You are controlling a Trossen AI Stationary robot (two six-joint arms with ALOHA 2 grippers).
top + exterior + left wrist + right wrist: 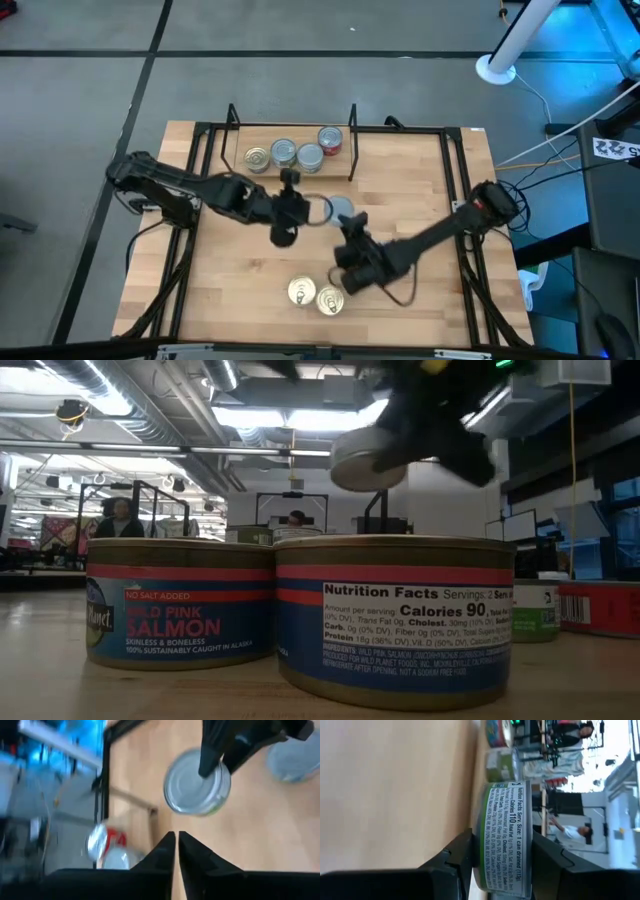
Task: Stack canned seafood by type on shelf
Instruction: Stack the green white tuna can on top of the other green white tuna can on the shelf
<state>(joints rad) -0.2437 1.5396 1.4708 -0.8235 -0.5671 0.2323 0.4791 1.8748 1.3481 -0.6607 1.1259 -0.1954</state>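
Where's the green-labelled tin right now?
The green-labelled round tin is clamped in the right gripper, lifted above mid-table in the high view, near the shut left gripper, short of the small wooden shelf.

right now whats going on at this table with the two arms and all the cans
The right gripper holds a green-labelled can raised above the tabletop, near the middle. The left gripper is shut and empty, close beside it. Four cans already sit in a row on the shelf at the far edge, and two blue salmon cans wait at the near edge.
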